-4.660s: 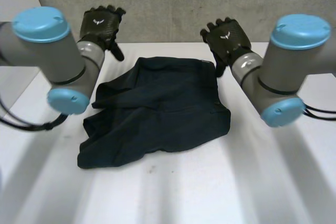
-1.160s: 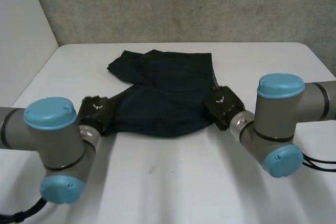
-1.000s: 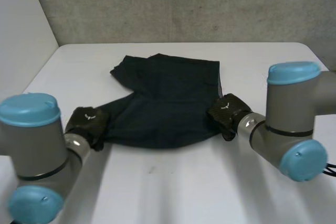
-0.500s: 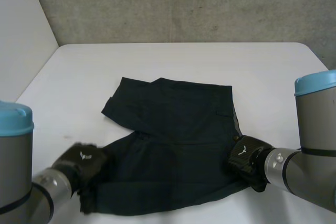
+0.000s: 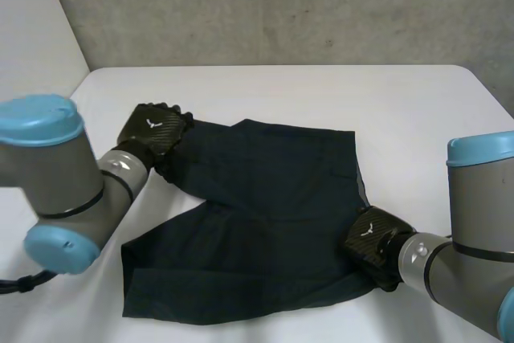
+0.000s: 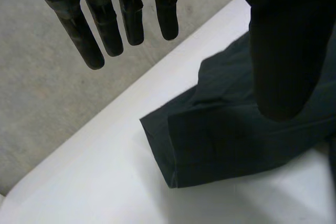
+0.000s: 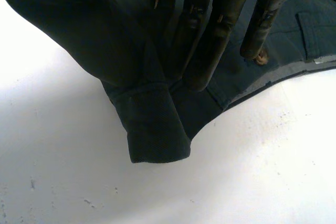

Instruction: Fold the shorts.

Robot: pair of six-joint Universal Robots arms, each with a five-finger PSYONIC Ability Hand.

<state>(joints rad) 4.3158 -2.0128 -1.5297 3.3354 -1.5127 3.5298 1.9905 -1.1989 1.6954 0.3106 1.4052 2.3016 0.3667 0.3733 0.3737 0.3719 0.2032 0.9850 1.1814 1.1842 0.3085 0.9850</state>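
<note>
Dark shorts [image 5: 257, 222] lie spread on the white table [image 5: 265, 90], one leg reaching toward the far left. My left hand [image 5: 152, 130] hovers over that far-left leg end, fingers [image 6: 110, 22] straight and apart from the thumb, holding nothing; the leg's hem [image 6: 220, 135] lies flat below it. My right hand [image 5: 371, 240] sits at the near right corner of the shorts. There its fingers [image 7: 210, 30] and thumb pinch a fold of the cloth [image 7: 155, 129], lifted a little off the table.
A grey concrete wall [image 5: 281, 6] stands behind the table's far edge. A pale side wall [image 5: 32, 30] runs along the left. White tabletop [image 5: 418, 110] stretches far and right of the shorts.
Both hands dragged the shorts toward the near edge. The left hand then let go of the near left corner and moved up to the far-left leg. The right hand keeps its pinch.
</note>
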